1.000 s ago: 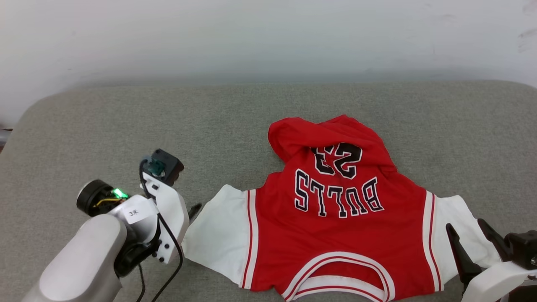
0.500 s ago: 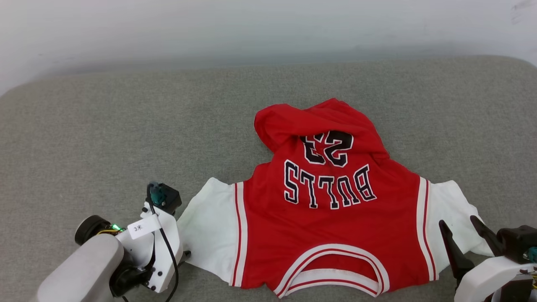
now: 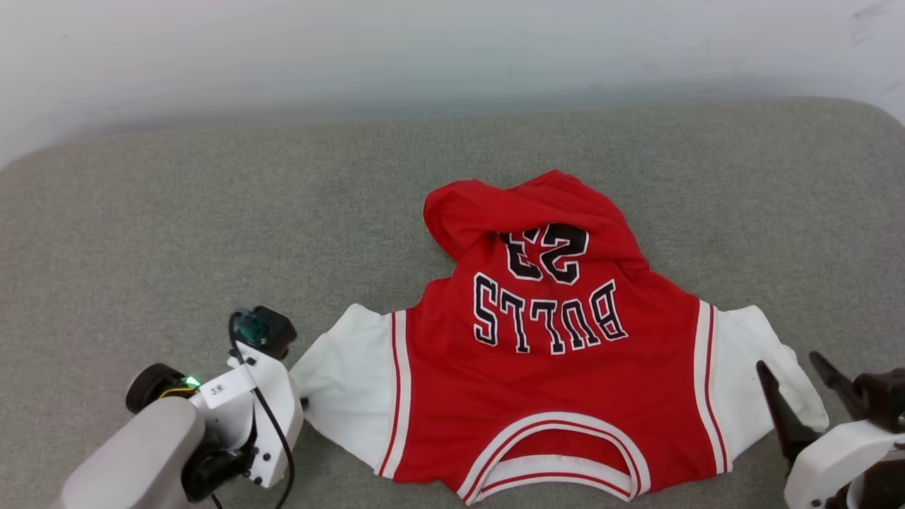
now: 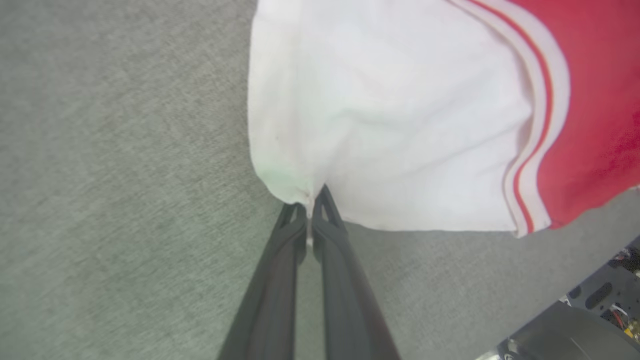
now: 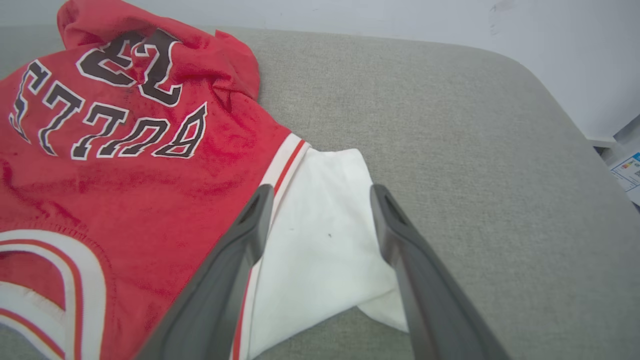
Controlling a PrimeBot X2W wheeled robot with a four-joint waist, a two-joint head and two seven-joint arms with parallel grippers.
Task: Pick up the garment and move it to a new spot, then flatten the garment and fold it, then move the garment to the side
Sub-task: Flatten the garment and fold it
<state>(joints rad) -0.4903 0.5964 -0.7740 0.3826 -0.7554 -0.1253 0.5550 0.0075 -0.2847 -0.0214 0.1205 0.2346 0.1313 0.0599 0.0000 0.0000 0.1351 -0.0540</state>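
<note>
Left wrist view: left tool (image 4: pixel 311 200) pinches the garment (image 4: pixel 400 125) by its white corner.

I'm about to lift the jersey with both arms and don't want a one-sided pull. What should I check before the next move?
1. ok: left gripper shut on the left sleeve at its corner.
2. not ok: right gripper open, fingers either side of the right sleeve, not gripping.
3. cannot tell: how deep the left pinch goes; just the sleeve's edge is caught.
4. not ok: jersey flat; its far hem is bunched over.
5. ok: jersey rests on the grey cushion.
</note>
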